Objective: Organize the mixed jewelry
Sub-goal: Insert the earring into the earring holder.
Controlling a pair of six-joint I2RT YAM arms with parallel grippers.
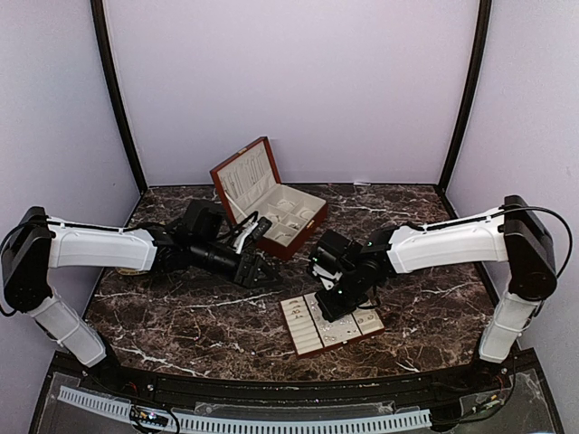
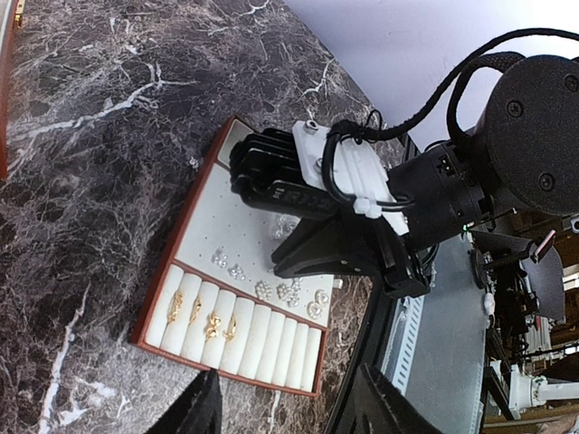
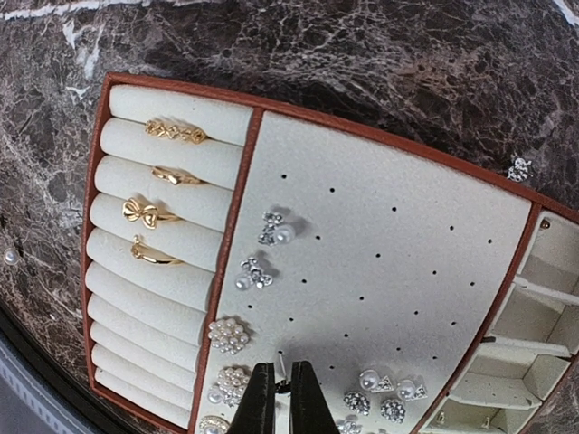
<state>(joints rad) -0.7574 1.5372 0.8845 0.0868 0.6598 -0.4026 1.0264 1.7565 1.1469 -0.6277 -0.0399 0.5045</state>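
The mixed jewelry lies on a cream tray (image 3: 389, 244) with a red-brown rim. Several gold rings (image 3: 149, 213) sit in its slotted rolls. Pearl and silvery earrings (image 3: 276, 230) rest on the perforated panel. My right gripper (image 3: 281, 402) hovers low over that panel, shut on a tiny earring whose thin post (image 3: 281, 363) sticks out past the fingertips. In the top view the right gripper (image 1: 324, 306) is above the tray (image 1: 303, 336). My left gripper (image 1: 262, 271) is open and holds nothing, left of the tray; in its own view its fingers (image 2: 194, 411) frame the tray (image 2: 213, 212).
A red-brown wooden box (image 1: 271, 210) with cream compartments stands open behind the grippers. One loose silvery piece (image 3: 518, 168) lies on the marble beyond the tray's rim, and a small pearl (image 3: 9, 257) lies on the marble beside the ring slots. The tray's right end has small compartments (image 3: 543, 298).
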